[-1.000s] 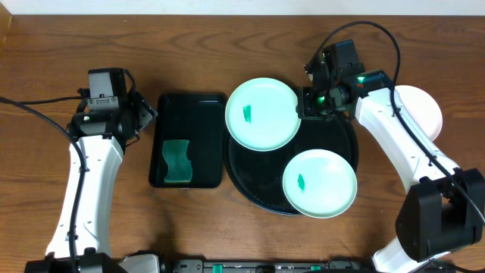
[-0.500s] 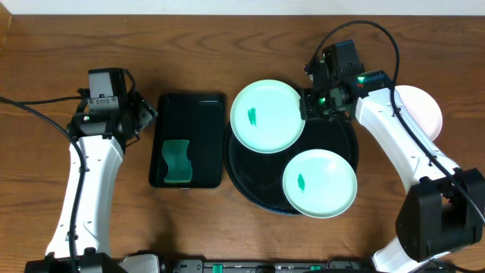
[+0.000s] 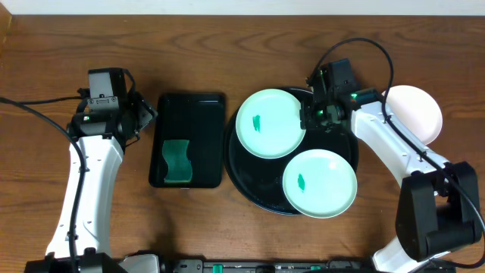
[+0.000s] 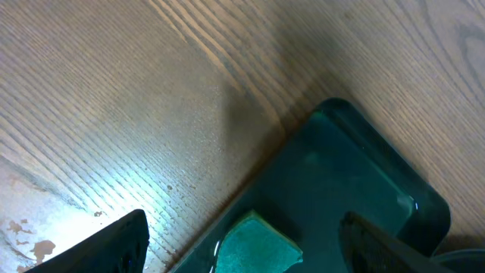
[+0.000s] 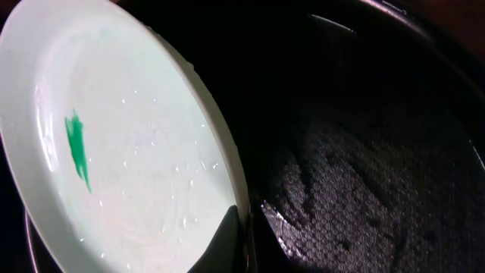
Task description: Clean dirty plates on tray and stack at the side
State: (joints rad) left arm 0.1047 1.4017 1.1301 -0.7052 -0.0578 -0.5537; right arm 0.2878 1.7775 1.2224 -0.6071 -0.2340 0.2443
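Note:
The round black tray [image 3: 341,144] holds two pale mint plates, each with a green smear. My right gripper [image 3: 307,117] is shut on the right rim of the upper mint plate [image 3: 270,123], which it holds tilted over the tray's upper left; the same plate [image 5: 114,152] fills the left of the right wrist view, above the tray floor [image 5: 364,152]. The second mint plate [image 3: 320,183] lies at the tray's lower right. A white plate [image 3: 419,111] rests on the table to the right. My left gripper [image 4: 242,250] is open and empty over the sponge tray's corner.
A rectangular black tray [image 3: 189,129] with a green sponge [image 3: 176,161] stands left of the round tray; the sponge [image 4: 254,246] also shows between my left fingers. Bare wooden table [image 3: 227,235] surrounds everything.
My right gripper has carried the upper mint plate to the right and slightly down, so it now sits further over the round tray. The left arm has not moved.

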